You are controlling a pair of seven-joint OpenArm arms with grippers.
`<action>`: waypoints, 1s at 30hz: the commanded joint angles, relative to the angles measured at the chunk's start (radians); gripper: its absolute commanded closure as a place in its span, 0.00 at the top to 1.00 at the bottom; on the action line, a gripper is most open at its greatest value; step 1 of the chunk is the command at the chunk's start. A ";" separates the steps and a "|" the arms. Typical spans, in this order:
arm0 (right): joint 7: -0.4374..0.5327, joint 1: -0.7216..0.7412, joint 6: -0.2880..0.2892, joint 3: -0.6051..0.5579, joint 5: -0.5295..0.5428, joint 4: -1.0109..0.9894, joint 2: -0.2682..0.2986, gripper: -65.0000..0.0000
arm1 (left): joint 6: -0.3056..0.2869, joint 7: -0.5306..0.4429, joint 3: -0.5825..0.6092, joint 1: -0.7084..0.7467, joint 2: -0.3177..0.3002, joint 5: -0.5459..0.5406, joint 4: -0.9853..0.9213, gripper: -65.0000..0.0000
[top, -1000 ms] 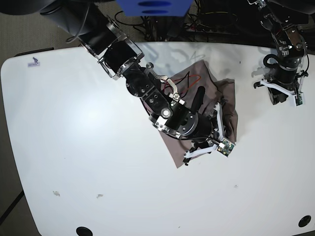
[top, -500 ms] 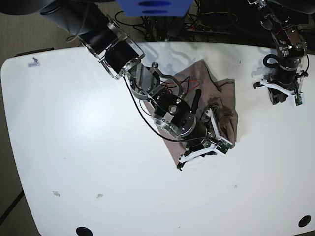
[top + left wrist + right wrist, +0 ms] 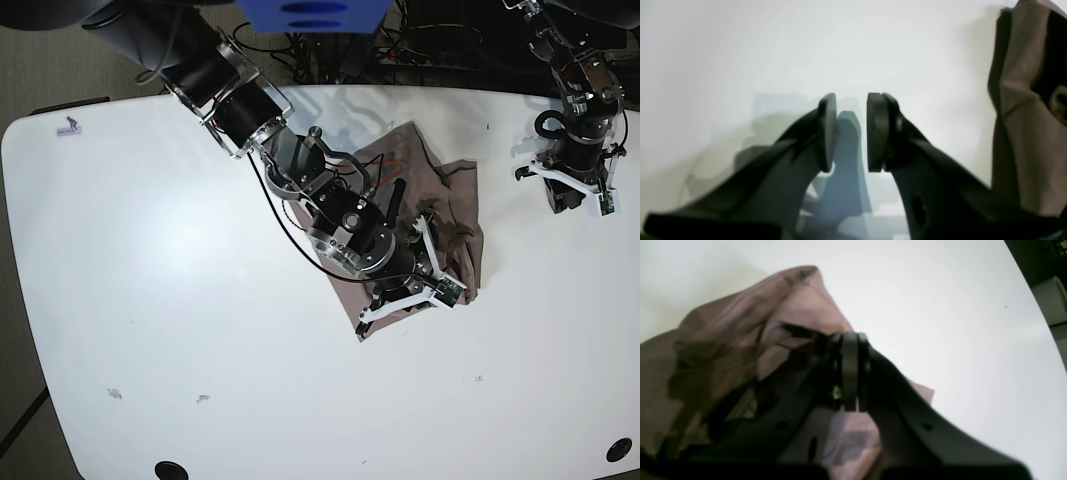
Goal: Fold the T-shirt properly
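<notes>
T-shirt (image 3: pixel 440 205) lies bunched and half-folded mid-counter (image 3: pixel 150 300), under the right arm. Thin knit: light, limp, will drape and slide, so pinch at a hem corner or sleeve seam, not mid-panel. Right gripper (image 3: pixel 850 373) is fully closed over the cloth; can't tell if fabric is pinched. Left gripper (image 3: pixel 848 133) is part-open, empty, off to the side.

We see a plain dusty mauve-brown T-shirt (image 3: pixel 455 215) with no print, lying on a glossy white counter (image 3: pixel 200 300). Both arms are black with silver metal joints and white brackets; the right hand (image 3: pixel 850 373) and left hand (image 3: pixel 850 133) have matte black pads. A thin red wire (image 3: pixel 392 158) crosses the cloth.
</notes>
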 commanded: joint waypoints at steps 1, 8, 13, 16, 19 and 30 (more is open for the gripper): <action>0.029 0.001 -0.005 0.001 0.001 0.011 -0.015 0.00 | 0.001 -0.023 -0.004 -0.003 -0.009 -0.006 0.017 0.24; 0.032 -0.030 -0.005 -0.003 0.000 0.008 -0.015 0.00 | 0.001 -0.023 -0.004 -0.005 -0.009 -0.006 0.017 0.24; 0.061 -0.051 -0.005 -0.003 0.000 0.008 -0.015 0.00 | 0.001 -0.023 -0.004 -0.005 -0.011 -0.006 0.017 0.24; 0.072 -0.059 -0.005 -0.003 0.000 -0.005 -0.015 0.00 | 0.001 -0.023 -0.004 -0.005 -0.011 -0.004 0.017 0.24; 0.073 -0.074 -0.005 -0.005 0.000 -0.048 -0.015 0.00 | 0.001 -0.023 -0.004 -0.003 -0.011 -0.003 0.017 0.24; 0.112 -0.131 -0.005 -0.012 0.000 -0.125 -0.015 0.00 | 0.001 -0.023 -0.004 0.001 -0.011 0.000 0.017 0.24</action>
